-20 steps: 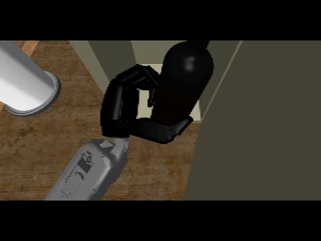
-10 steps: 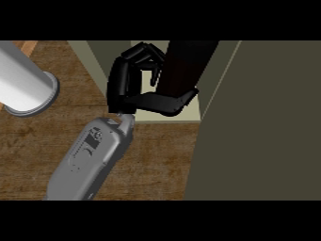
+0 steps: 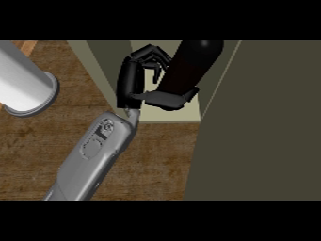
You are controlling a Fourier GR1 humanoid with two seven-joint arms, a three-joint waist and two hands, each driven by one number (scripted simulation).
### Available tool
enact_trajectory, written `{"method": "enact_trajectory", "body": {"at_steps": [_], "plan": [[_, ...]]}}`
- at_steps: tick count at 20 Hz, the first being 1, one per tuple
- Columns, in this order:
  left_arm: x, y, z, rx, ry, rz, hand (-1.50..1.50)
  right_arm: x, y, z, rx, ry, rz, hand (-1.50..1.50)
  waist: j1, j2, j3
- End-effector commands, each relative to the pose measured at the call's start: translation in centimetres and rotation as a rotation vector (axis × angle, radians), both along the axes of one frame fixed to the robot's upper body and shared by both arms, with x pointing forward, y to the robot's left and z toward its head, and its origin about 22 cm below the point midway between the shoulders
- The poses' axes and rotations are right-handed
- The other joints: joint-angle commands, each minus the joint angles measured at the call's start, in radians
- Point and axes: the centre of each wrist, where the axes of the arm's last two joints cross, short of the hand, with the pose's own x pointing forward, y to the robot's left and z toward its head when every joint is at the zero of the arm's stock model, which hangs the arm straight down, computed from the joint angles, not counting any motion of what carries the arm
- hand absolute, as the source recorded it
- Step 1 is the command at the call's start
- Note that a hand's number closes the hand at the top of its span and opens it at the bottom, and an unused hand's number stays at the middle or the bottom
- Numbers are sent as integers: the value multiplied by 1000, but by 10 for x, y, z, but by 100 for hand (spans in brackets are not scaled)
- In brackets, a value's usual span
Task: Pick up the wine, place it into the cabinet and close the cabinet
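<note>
Where the grey forearm [image 3: 93, 157] rises from the lower edge of the head view, a single black hand [image 3: 136, 84] is seen at its end, and which of the robot's two hands it is cannot be told from this view alone. Its fingers [image 3: 151, 55] are curled toward the dark wine bottle [image 3: 188, 68], and its thumb [image 3: 164, 98] is laid across the bottle's lower end, so the bottle is gripped between them. The bottle is held tilted, with its lower part near the hand and its upper part cut off at the view's top. It is found inside the opening of the cabinet [image 3: 173, 113], over the pale cabinet floor, between an olive side wall [image 3: 107, 61] on the left and a broad dark olive panel [image 3: 267, 122] on the right, which may be the open door. Whether the bottle touches the cabinet floor cannot be told. Outside the cabinet, the wooden bench [image 3: 156, 160] is seen beneath the forearm, and a white cylinder [image 3: 17, 77] lies well apart at the left.
</note>
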Motion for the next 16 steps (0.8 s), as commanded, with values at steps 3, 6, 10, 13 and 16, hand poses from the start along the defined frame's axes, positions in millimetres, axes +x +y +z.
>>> {"method": "enact_trajectory", "body": {"at_steps": [3, 6, 10, 13, 16], "plan": [[8, 1, -31, 20, 16, 29, 150, -17, -8, -5, 12, -2, 84, -150, -4, 1, 0], [15, -6, -37, 20, 21, 37, 150, -13, 12, 7, 26, -14, 98, -150, -10, 2, -1], [9, -1, -55, 6, 40, 27, 150, -12, -2, -1, 17, -1, 97, -150, -4, 1, 0], [30, 8, -58, 11, 73, 37, 150, -7, -4, 11, 7, -18, 100, -150, -10, 3, -1], [13, 9, -86, 49, 86, 47, 150, -18, -9, 7, -3, -7, 107, -150, -8, 1, 0]]}}
